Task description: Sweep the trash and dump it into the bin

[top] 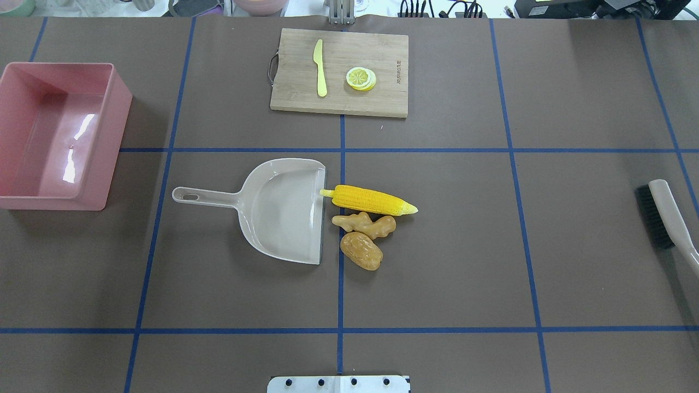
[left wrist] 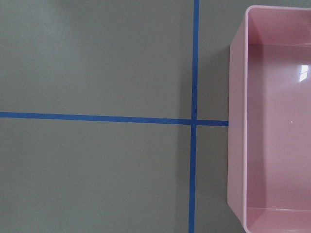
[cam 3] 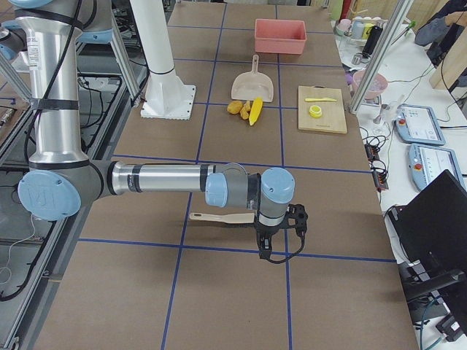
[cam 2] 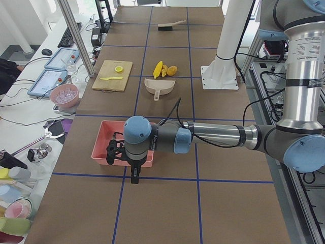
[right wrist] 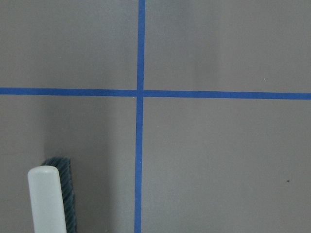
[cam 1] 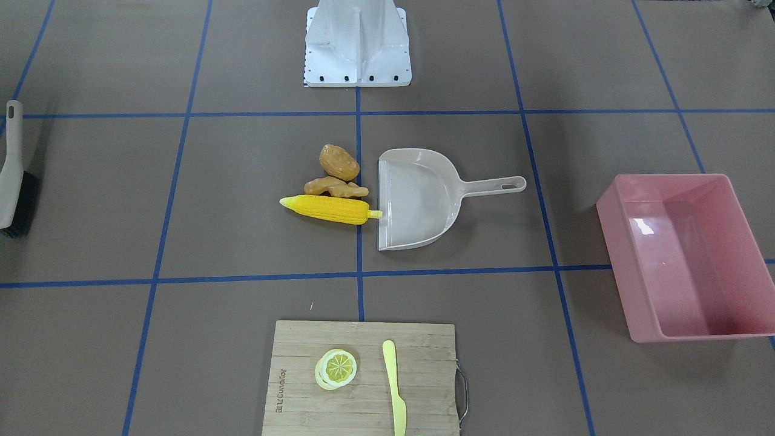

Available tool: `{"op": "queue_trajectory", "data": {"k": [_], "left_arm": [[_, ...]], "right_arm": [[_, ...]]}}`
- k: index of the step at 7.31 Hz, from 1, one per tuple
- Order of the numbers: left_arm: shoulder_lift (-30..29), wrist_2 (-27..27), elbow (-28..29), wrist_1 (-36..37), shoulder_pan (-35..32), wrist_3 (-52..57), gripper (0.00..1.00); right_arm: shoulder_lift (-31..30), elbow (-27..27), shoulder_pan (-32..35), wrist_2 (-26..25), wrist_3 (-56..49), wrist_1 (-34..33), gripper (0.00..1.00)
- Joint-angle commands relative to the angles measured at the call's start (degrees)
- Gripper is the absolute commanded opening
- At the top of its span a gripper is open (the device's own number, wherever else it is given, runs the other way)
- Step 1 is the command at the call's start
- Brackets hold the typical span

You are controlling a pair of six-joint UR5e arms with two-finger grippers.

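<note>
Corn cob, ginger root and potato are clustered mid-table, just beside the mouth of the beige dustpan. The cob's stem is at the dustpan's lip. The pink bin stands well apart at the table's left end. Left gripper hangs near the bin, right gripper near the brush. Cannot tell whether either is open or closed.

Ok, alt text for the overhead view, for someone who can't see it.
A corn cob, ginger root and potato lie clustered at the open edge of a beige dustpan. An empty pink bin sits far left, a brush far right, a cutting board beyond.
</note>
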Motion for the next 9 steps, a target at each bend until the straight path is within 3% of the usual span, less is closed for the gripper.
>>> {"op": "queue_trajectory", "data": {"k": [1, 2, 9], "left_arm": [[2.0, 0.6, -0.4, -1.3, 0.4, 0.6, 0.99], [2.4, 0.9, -0.4, -4.2, 0.3, 4.3, 0.99], [2.6, 0.4, -2.5, -3.8, 0.0, 4.9, 0.99]], "right_arm": [[-0.4, 0.1, 0.0, -0.4, 0.0, 0.0, 1.00], [-0.6, 0.0, 0.0, -0.4, 0.0, 0.0, 1.00], [-0.7, 0.1, 1.0, -0.4, 0.0, -0.1, 1.00]]}}
